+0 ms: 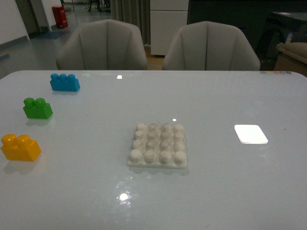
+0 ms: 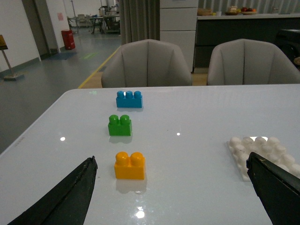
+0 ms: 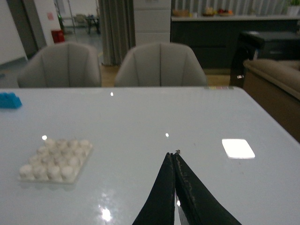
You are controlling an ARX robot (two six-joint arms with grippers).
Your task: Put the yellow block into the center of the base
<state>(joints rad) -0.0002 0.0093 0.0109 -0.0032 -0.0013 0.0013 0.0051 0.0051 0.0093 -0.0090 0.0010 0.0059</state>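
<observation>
The yellow block point(image 1: 20, 147) stands on the table at the near left; it also shows in the left wrist view point(image 2: 130, 165). The base point(image 1: 158, 145), an off-white studded plate, lies in the table's middle and shows in the left wrist view point(image 2: 262, 154) and the right wrist view point(image 3: 55, 160). My left gripper point(image 2: 171, 166) is open and empty, its fingers wide apart, above the table with the yellow block ahead between them, nearer the one finger. My right gripper point(image 3: 173, 153) is shut and empty, above bare table to the base's right. Neither arm shows in the front view.
A green two-stud brick point(image 1: 37, 108) and a blue three-stud brick point(image 1: 64, 82) stand behind the yellow block in a row. A smooth bright white rectangle point(image 1: 250, 133) lies at the right. Two grey chairs point(image 1: 102, 45) stand behind the table's far edge.
</observation>
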